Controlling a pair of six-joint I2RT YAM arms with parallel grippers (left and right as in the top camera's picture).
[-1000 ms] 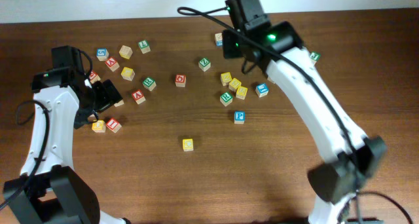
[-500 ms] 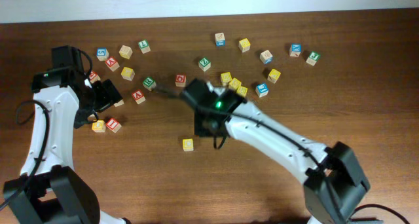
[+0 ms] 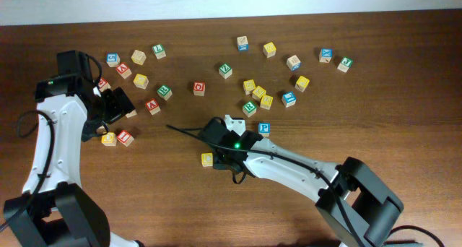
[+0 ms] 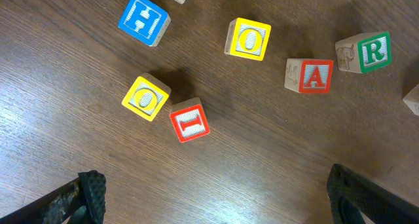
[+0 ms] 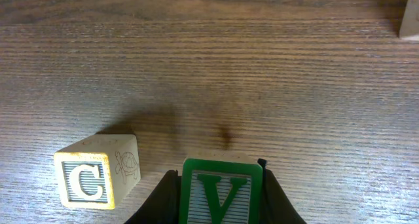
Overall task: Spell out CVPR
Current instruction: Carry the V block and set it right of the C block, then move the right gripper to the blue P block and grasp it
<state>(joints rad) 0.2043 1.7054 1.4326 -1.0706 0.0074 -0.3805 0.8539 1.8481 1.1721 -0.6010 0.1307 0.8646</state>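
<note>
**V Block in Right Gripper, Beside the C**

The right gripper [image 5: 220,201] was clamped on one green V block [image 5: 221,185], a finger pressed to each side. One yellow C block [image 5: 98,171] lay on the table [image 5: 294,86] just to its left, with a gap between them. Whether the V rested on the wood could not be told.

From overhead, about twenty-five loose blocks were scattered on the table, a few partly hidden by the left arm. Among them was one blue P block [image 3: 264,128] near the right arm.

The left gripper [image 4: 216,198] hung with fingers wide apart, holding nothing. Under it lay two yellow O blocks [image 4: 249,38], one red I block [image 4: 190,121], one red A block [image 4: 310,76] and one green R block [image 4: 372,52].
</note>
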